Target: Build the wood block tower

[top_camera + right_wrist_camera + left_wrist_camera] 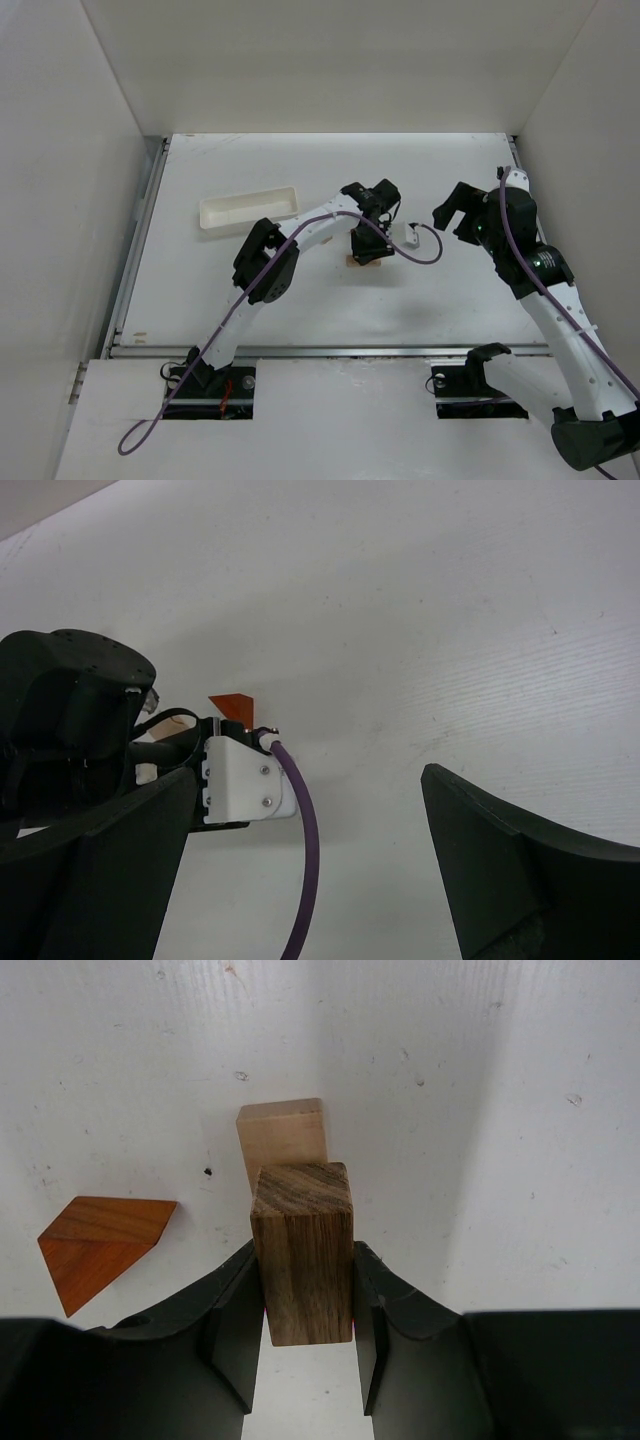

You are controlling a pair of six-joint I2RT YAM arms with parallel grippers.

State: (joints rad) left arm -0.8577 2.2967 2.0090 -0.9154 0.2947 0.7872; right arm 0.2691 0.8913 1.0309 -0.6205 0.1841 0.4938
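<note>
My left gripper [305, 1265] is shut on a darker, grained wood block [302, 1250], held lying flat between its jaws. Just beyond it a light tan block [282, 1140] lies on the white table; I cannot tell whether the two touch. An orange-red wedge [100, 1245] lies on the table to the left of the gripper, apart from both blocks. In the top view the left gripper [365, 245] covers the blocks, with a tan edge [358, 262] showing. My right gripper [447, 218] is open and empty to the right. It also shows in the right wrist view [310, 780], with the wedge [232, 702] beyond.
A long white tray [249, 210] lies at the back left of the table. The left wrist's white camera mount [245, 780] and purple cable [305, 860] sit close in front of the right gripper. White walls enclose the table on three sides.
</note>
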